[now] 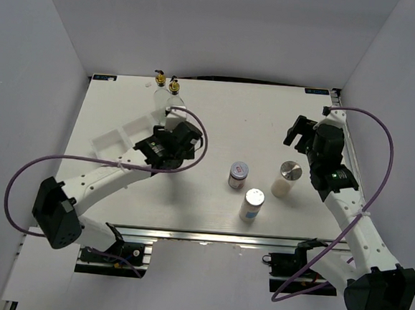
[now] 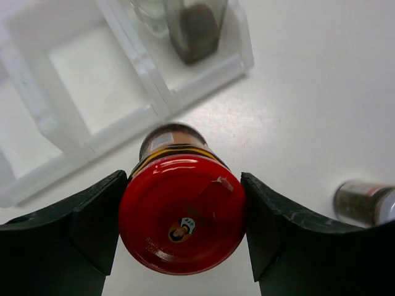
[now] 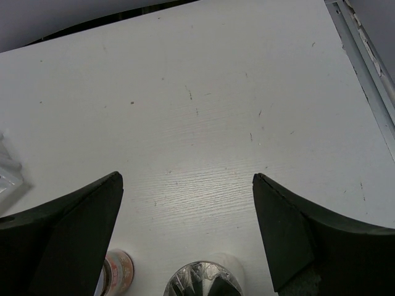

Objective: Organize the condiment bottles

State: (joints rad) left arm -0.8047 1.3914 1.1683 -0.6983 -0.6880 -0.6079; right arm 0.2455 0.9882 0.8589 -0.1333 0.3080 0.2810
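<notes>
My left gripper (image 2: 183, 179) is shut on the red-lidded dark jar (image 2: 182, 213), one finger pressed on each side of the lid, just outside the white tray's wall (image 2: 148, 80). In the top view the left gripper (image 1: 174, 144) hides this jar. Two tall clear glass bottles with gold tops (image 1: 160, 86) (image 1: 174, 95) stand in the tray's far end. A small label-lidded jar (image 1: 238, 175) and two silver-capped shakers (image 1: 287, 178) (image 1: 252, 204) stand mid-table. My right gripper (image 1: 295, 131) is open and empty, beyond the shakers; its wrist view (image 3: 188, 209) shows one shaker cap (image 3: 200, 280) and the small jar (image 3: 117, 271).
The white compartmented tray (image 1: 115, 140) lies at the left, with open compartments showing in the left wrist view. A glass bottle base (image 2: 194, 24) shows in one compartment. A small jar (image 2: 364, 202) is at the right edge. The table's right edge rail (image 3: 370, 74) runs near my right gripper.
</notes>
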